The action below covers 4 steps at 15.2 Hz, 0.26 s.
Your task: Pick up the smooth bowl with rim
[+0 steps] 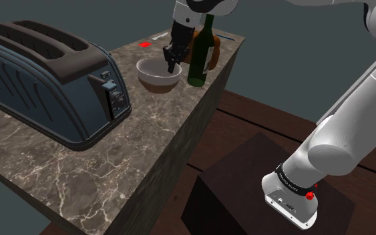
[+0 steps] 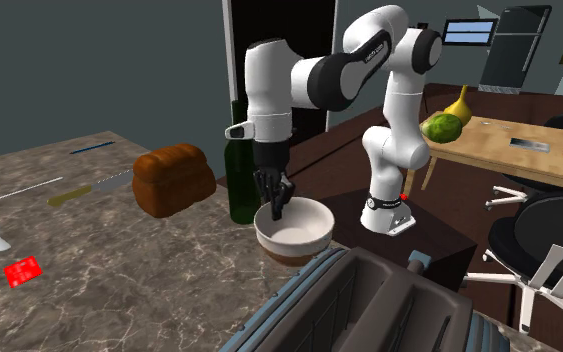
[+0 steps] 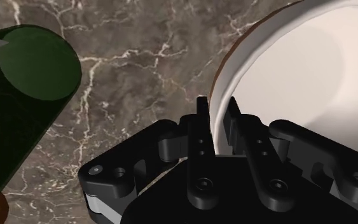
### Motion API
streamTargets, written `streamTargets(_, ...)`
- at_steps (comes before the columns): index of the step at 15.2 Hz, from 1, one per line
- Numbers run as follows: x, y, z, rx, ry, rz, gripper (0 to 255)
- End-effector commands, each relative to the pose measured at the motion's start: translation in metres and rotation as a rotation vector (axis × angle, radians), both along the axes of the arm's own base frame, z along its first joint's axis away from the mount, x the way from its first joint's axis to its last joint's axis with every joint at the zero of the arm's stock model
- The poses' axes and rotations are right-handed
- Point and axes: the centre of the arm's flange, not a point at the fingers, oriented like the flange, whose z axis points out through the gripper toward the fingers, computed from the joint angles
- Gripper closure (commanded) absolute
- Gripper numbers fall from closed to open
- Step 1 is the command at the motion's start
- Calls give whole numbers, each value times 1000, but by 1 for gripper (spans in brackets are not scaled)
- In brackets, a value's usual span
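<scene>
A white bowl [image 1: 154, 77] with a brownish outer wall and a plain rim rests on the marble counter [image 1: 113, 167], between the toaster and a green bottle. My black gripper [image 1: 171, 67] comes down from above onto the side of the rim nearest the bottle. In the wrist view the gripper [image 3: 217, 111] is shut on the bowl [image 3: 298, 76]: one finger lies against the outer wall, the other inside, with the rim clasped between them. In the second exterior view the gripper [image 2: 277, 212] dips into the bowl [image 2: 304, 235] at its left rim.
A dark green bottle [image 1: 200, 57] stands upright right beside the gripper. A brown loaf [image 2: 174, 180] lies behind it. A large blue-grey toaster [image 1: 46, 80] sits on the counter's near part. A red card [image 2: 24, 271] and a knife [image 2: 94, 188] lie farther off.
</scene>
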Motion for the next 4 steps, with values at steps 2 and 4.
streamTargets(2,-1,0,16,0,0,0,255)
streamTargets(4,-1,0,16,0,0,0,255)
